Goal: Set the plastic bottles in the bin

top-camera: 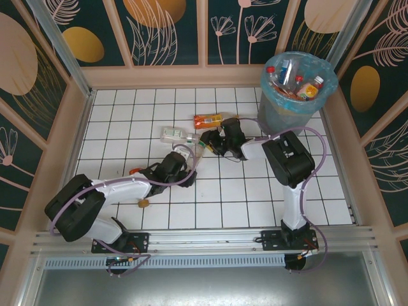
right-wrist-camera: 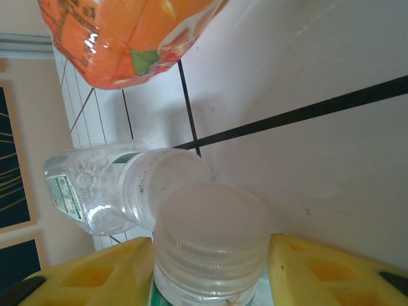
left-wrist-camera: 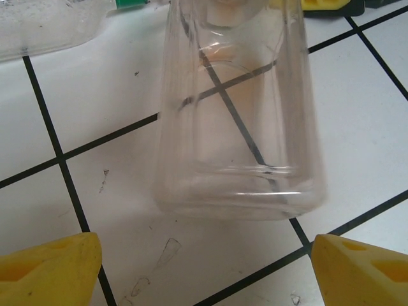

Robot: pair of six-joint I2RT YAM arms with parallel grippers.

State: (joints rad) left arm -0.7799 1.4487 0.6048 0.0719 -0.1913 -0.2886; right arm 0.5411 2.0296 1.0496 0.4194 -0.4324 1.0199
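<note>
The right hand (right-wrist-camera: 210,250) is clenching on the white-capped neck of a clear bottle (right-wrist-camera: 210,223), its yellow fingers (right-wrist-camera: 331,274) pressing in from both sides. That clear bottle is lying on the white tiled desk (top-camera: 127,108), its base pointing at the left hand (left-wrist-camera: 204,252). The left hand is standing released, one yellow fingertip on each side of the base and neither touching it.

Just beyond the cap, a crushed bottle (right-wrist-camera: 95,191) with a green label is lying on its side; I cannot tell whether it is touching the clear one. An orange-labelled bottle (top-camera: 208,120) is resting near it, farther from the arms.

The bin (top-camera: 280,118), lined with a light-blue bag, is standing in the desk's far right corner, well apart from both hands, with several bottles (top-camera: 294,81) sitting inside.
</note>
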